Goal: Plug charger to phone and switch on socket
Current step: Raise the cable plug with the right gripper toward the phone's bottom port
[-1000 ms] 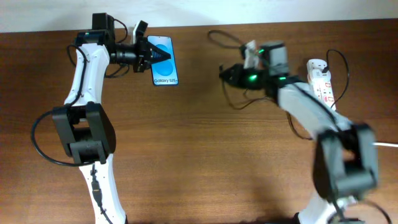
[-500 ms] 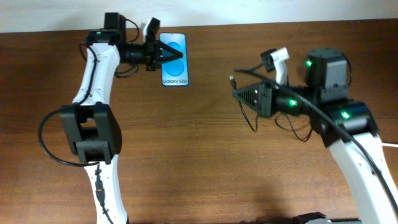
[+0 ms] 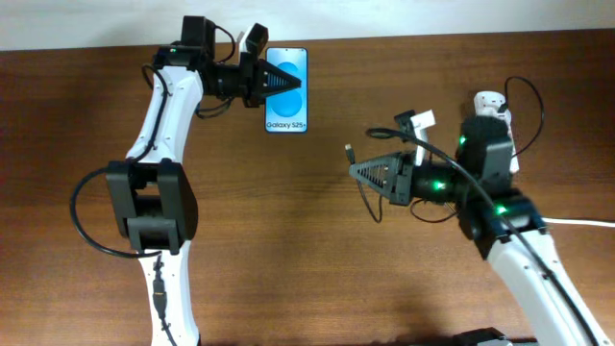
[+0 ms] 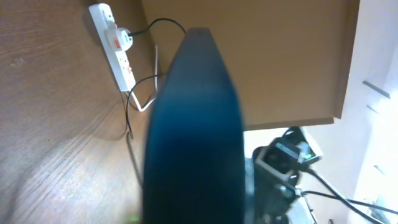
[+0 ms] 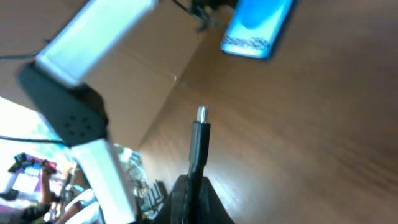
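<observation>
Left jaws clamp the phone's [image 3: 286, 86] long edge, right jaws pinch the charger [image 5: 199, 142], bare table [image 3: 322, 125] between

My left arm [image 3: 163, 106] and right arm [image 3: 527, 258] are white with black joints, black cables, black fingers [image 3: 382, 177]; green lights [image 3: 498, 209] dot the right.

Only one text is being read: black "Galaxy S25", w/ one more small char. after it that is not being made out. It is being displayed on the blue screen of the phone [image 3: 286, 82], at the screen's end toward the middle of the tabletop [image 3: 288, 240], overhead view. In right wrist view the same line is being shown on the phone, beyond the charger [image 5: 200, 134] tip, as a dark blur, illegible. On the socket [image 3: 488, 100] any markings are being rendered too small to be read; ditto in left wrist view.
</observation>
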